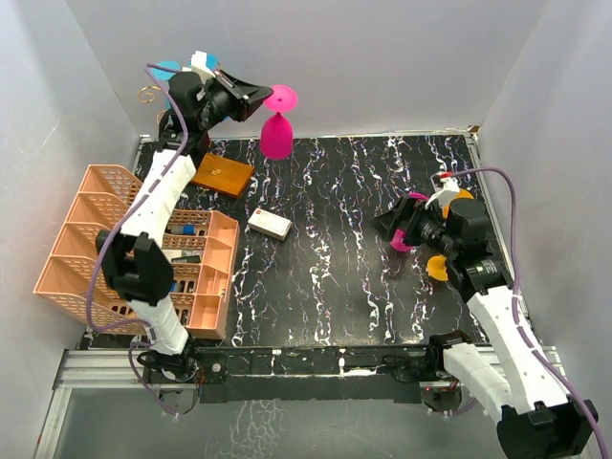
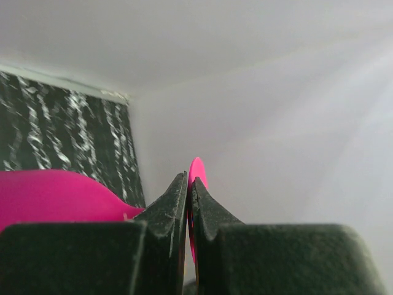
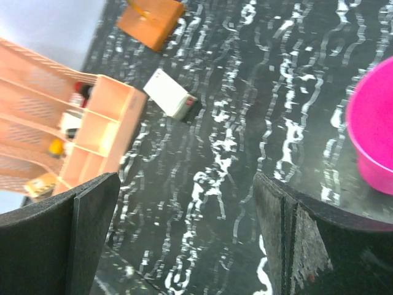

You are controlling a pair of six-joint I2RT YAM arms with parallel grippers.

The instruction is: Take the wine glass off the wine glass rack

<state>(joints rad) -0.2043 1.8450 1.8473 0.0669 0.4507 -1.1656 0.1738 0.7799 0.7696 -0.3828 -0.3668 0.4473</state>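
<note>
Left claw (image 1: 264, 98) clenched on the flat round foot of the smooth magenta wine glass (image 1: 277, 134), bowl hanging downward, right of the gold-wire wine glass rack (image 1: 222, 174) on the black marbled counter (image 1: 344, 277). Right claw (image 1: 387, 228) spread wide, empty.

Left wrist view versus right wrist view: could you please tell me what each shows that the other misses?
Only left wrist: the left gripper shut on the pink wine glass, against the white wall. Only right wrist: the open right gripper, the peach basket, a white box, the rack's wooden base and another pink vessel. Both: the black marbled tabletop.
</note>
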